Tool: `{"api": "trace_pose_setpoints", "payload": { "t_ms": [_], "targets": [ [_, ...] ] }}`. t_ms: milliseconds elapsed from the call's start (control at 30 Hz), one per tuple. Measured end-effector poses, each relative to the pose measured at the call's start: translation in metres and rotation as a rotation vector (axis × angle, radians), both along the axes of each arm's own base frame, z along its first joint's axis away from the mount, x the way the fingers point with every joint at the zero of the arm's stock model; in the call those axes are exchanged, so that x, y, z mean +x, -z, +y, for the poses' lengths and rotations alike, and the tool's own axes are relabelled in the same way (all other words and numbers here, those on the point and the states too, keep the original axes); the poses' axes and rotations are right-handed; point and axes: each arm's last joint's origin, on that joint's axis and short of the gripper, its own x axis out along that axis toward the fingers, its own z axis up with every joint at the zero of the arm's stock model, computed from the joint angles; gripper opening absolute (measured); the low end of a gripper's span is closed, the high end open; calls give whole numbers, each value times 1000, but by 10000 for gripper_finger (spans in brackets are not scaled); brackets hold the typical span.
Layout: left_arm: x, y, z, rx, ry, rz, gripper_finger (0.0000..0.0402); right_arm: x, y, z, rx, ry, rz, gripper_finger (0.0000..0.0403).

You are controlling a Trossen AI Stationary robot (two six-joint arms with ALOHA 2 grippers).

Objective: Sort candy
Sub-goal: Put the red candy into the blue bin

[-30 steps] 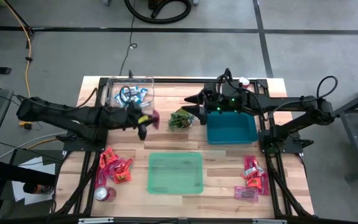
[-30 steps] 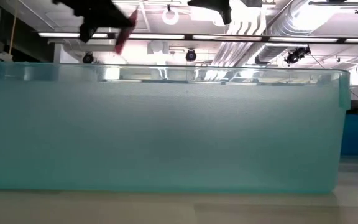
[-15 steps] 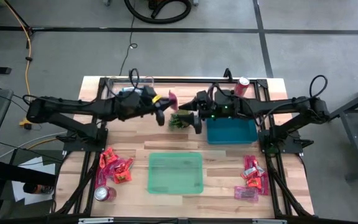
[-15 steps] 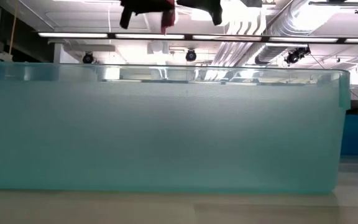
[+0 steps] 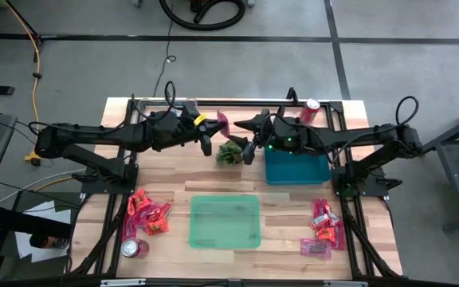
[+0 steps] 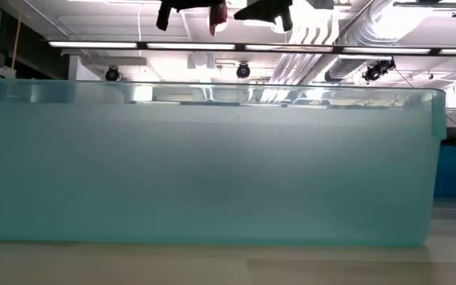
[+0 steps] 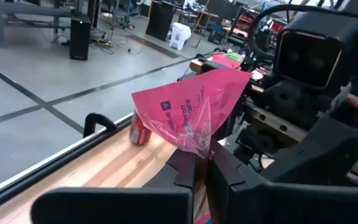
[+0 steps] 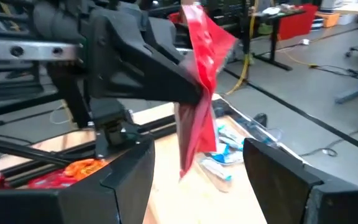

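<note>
The left gripper (image 5: 210,135) was clamped on a pink candy wrapper (image 7: 191,112), holding it up in the air over the back middle of the table (image 5: 174,239), just beside the small green plant (image 5: 230,152). Facing it from the other side, the right gripper (image 5: 249,137) had its fingers (image 8: 123,180) spread wide with nothing in them, and the wrapper hung between those fingers in the right wrist view — a hand-over from one arm to the other looked to be in progress, though the second grip was not yet made.

Farther out, the sorting seemed only begun. A clear bin (image 5: 183,108) at the back left was mostly hidden by the left arm, with blue-and-white sweets (image 8: 229,146) showing in the right wrist view. The blue bin (image 5: 296,169) under the right arm and the green bin (image 5: 225,221) at the front middle both showed no candy that I could make out. Two loose heaps were left unsorted — red and pink sweets (image 5: 147,214) at the front left beside a soda can (image 5: 132,249), and another pile (image 5: 323,227) at the front right. A second can (image 5: 311,108) stood at the back right.
</note>
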Motion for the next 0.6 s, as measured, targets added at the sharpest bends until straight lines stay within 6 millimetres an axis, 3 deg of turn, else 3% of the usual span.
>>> {"api": "trace_pose_setpoints", "payload": {
  "t_ms": [467,600],
  "targets": [
    [15,5,-1,-24,70,-55,0,18,13,0,3,-20,-29,240],
    [15,5,-1,-41,61,-59,0,18,15,1,17,0,-16,221]
  ]
}}
